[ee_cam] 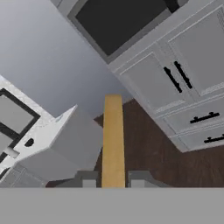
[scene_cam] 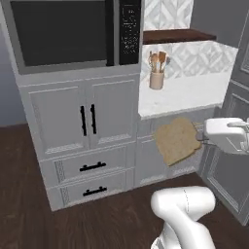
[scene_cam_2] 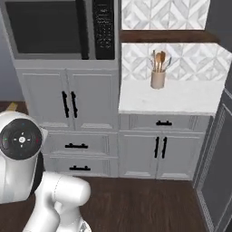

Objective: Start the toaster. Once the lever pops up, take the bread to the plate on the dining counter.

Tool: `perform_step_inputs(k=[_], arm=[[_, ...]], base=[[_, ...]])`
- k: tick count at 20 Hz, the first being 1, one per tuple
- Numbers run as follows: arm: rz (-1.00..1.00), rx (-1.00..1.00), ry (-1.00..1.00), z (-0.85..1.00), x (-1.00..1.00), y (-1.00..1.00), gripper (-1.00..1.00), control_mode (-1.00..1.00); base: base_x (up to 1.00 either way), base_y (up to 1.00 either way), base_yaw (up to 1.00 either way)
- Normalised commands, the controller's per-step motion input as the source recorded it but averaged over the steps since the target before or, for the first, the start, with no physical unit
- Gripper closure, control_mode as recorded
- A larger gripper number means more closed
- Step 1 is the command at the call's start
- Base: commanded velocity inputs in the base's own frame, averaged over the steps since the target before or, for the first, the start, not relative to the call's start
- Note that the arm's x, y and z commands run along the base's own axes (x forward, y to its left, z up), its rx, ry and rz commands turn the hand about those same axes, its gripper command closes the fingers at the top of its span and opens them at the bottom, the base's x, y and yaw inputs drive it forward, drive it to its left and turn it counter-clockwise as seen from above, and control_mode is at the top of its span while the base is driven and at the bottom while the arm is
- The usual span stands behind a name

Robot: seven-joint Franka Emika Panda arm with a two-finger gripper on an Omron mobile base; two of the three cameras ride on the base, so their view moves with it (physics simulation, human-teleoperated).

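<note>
A utensil holder (scene_cam_2: 157, 78) stands on the worktop (scene_cam_2: 181, 100) near its back edge, right of the microwave (scene_cam_2: 59, 28), with drawers (scene_cam_2: 77, 146) below.

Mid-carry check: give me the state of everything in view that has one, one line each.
gripper: shut on the bread, held off the floor.
bread: gripped at one edge, clear of the worktop.
cabinet doors: closed.
drawers: closed.
microwave: door shut.
utensil holder: upright on the worktop.
</note>
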Motion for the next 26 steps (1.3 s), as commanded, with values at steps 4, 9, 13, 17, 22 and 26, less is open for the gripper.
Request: perform_step_inputs(k=[4, 9, 13, 17, 22, 26], arm=[[0.00, 0.00, 0.00, 0.00, 0.00, 0.00, 1.00, 1.00], [0.00, 0.00, 0.00, 0.00, 0.00, 0.00, 1.00, 1.00], [0.00, 0.00, 0.00, 0.00, 0.00, 0.00, 1.00, 1.00], [0.00, 0.00, 0.00, 0.00, 0.00, 0.00, 1.00, 1.00], [0.00, 0.00, 0.00, 0.00, 0.00, 0.00, 1.00, 1.00], [0.00, 0.00, 0.00, 0.00, 0.00, 0.00, 1.00, 1.00]], base=[[0.00, 0.05, 1.00], [0.64, 0.68, 0.68], [1.00, 0.95, 0.31], [1.00, 0.87, 0.19], [1.00, 0.95, 0.10], [1.00, 1.00, -0.01]])
